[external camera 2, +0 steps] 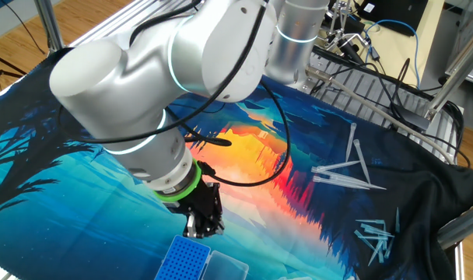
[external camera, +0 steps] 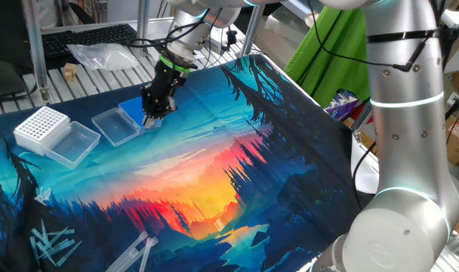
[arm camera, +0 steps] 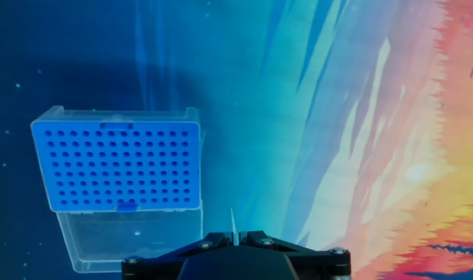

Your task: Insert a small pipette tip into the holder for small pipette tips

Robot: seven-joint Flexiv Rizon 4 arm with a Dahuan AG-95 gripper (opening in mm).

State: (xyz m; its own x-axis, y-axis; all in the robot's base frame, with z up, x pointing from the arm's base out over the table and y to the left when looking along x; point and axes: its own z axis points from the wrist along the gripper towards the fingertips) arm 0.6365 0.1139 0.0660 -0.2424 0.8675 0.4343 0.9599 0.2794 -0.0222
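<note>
Small pipette tip (arm camera: 232, 222) sits clamped in the closed hand (arm camera: 235, 237), beside the blue holder (arm camera: 117, 159) (lid open); light, thin, flexible plastic, best gripped near its wide end.

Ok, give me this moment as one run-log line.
claw: shut on small pipette tip | blue holder: lid open, holes look empty | tip: beside holder, not inserted | white rack: untouched

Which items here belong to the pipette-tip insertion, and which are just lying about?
In use: blue tip holder; small pipette tip pinched in the gripper's shut jaws.

Lying about: white rack, loose tips, plastic bag, keyboard.
</note>
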